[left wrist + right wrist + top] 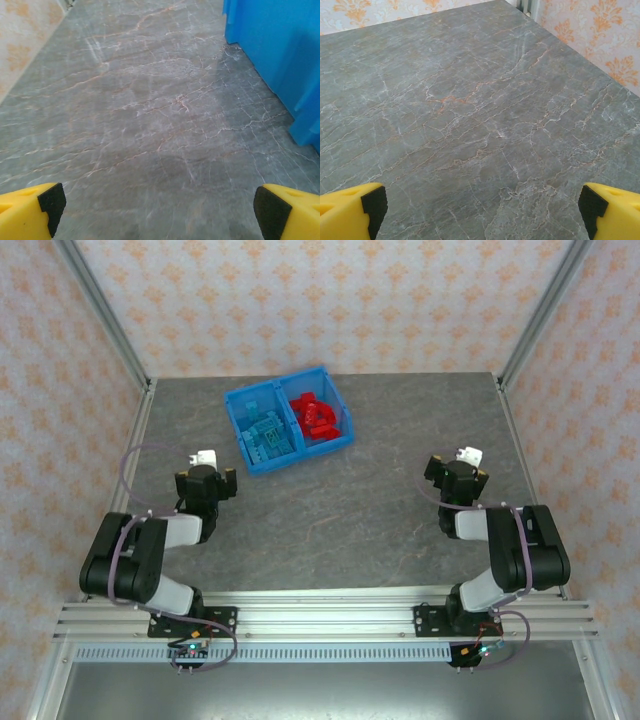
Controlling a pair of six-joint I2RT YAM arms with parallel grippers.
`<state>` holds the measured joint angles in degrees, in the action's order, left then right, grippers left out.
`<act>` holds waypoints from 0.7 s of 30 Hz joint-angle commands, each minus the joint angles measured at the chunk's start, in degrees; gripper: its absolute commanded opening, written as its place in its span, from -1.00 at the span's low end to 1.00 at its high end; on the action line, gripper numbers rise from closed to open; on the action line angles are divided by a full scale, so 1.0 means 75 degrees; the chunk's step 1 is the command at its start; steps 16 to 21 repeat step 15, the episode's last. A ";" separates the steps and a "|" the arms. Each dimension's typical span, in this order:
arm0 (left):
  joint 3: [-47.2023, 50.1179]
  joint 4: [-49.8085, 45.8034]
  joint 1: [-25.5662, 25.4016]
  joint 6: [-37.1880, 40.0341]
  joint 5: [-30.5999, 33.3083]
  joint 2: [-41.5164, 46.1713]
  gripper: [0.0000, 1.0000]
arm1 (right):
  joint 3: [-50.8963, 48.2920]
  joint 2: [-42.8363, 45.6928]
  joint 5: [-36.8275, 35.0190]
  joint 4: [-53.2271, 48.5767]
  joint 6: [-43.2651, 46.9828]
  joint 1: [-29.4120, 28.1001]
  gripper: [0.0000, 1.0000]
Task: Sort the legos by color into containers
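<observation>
Grey table, bin looks sorted: blue legos left compartment, red legos right; left gripper near bin, right gripper well apart, both wide open, empty; best keep clear.

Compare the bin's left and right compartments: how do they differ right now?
The left compartment holds light blue legos; the right compartment holds red legos. The left compartment's contents blend with the blue walls, the right compartment's stand out. Both are halves of one blue bin, same shape, side by side.
</observation>
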<state>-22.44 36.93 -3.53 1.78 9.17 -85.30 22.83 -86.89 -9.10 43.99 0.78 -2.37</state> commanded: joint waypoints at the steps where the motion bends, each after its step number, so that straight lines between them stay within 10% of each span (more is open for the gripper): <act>1: -0.0183 0.0972 0.0084 -0.0077 -0.0539 -0.0099 1.00 | 0.0107 -0.0004 0.0115 0.0124 0.0084 -0.0030 0.98; 21: -0.0231 0.0819 0.0143 -0.0117 -0.0617 -0.0076 1.00 | 0.0098 0.0005 0.0124 0.0137 0.0096 -0.0024 0.98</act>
